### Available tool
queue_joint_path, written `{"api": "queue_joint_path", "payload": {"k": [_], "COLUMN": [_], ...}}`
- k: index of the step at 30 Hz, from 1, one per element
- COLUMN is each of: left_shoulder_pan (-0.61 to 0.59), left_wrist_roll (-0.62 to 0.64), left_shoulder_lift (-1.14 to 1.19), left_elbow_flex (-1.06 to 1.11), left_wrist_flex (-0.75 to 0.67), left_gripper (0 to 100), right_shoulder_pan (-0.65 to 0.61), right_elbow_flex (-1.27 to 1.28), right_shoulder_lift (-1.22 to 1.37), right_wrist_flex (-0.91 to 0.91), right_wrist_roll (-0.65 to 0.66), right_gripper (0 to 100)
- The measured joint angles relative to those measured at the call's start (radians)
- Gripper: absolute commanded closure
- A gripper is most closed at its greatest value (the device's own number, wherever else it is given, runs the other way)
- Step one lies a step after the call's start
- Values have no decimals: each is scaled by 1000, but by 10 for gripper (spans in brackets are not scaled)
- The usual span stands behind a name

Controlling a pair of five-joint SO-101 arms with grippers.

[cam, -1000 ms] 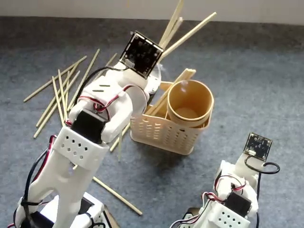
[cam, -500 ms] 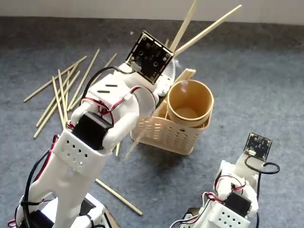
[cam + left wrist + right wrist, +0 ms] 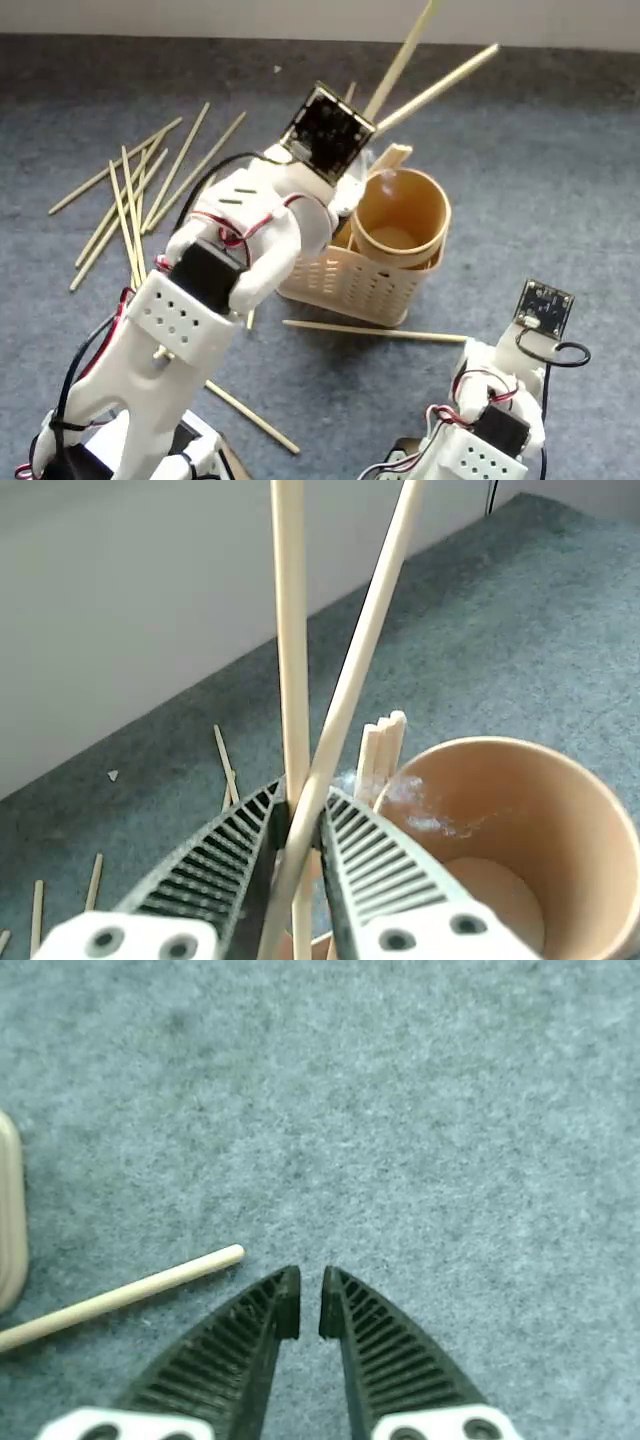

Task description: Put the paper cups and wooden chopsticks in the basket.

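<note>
My left gripper [image 3: 300, 815] is shut on two wooden chopsticks [image 3: 290, 630] that cross and stick up beyond it. It hovers over the back edge of the pale slotted basket [image 3: 340, 285], beside the paper cup [image 3: 400, 215] standing in the basket. More chopsticks [image 3: 382, 745] lean in the basket behind the cup [image 3: 510, 830]. One loose chopstick [image 3: 375, 330] lies flat on the carpet in front of the basket. Its end [image 3: 130, 1295] lies just beside my right gripper [image 3: 309, 1305], which is shut and empty, low over the carpet.
Several chopsticks [image 3: 130, 200] lie scattered on the grey carpet left of the left arm [image 3: 230, 260]. Another one [image 3: 250, 405] lies near that arm's base. A pale wall runs along the far edge. Bare carpet stretches to the right of the basket.
The left arm has swung its chopsticks toward the basket and cup. One chopstick slipped out, fell past the basket's front and now lies on the carpet. The right arm has kept still.
</note>
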Motion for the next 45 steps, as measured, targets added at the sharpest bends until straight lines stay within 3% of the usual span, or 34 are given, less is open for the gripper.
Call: {"api": "queue_joint_path", "payload": {"k": [11, 27, 38, 45], "left_shoulder_pan": [-2, 0, -49, -86], "left_wrist_roll": [3, 0, 5, 3], "left_shoulder_lift": [-2, 3, 0, -38], "left_elbow_flex": [203, 133, 341, 359], "left_wrist_flex": [-91, -117, -181, -183], "left_gripper": [995, 995, 992, 861], "right_shoulder_pan": [0, 0, 0, 0], "right_elbow_flex": [0, 0, 0, 0], "right_shoulder_lift": [0, 0, 0, 0], "right_wrist_flex": [0, 2, 2, 2], "right_wrist_roll": [0, 0, 0, 0], "right_gripper": [943, 943, 943, 943]}}
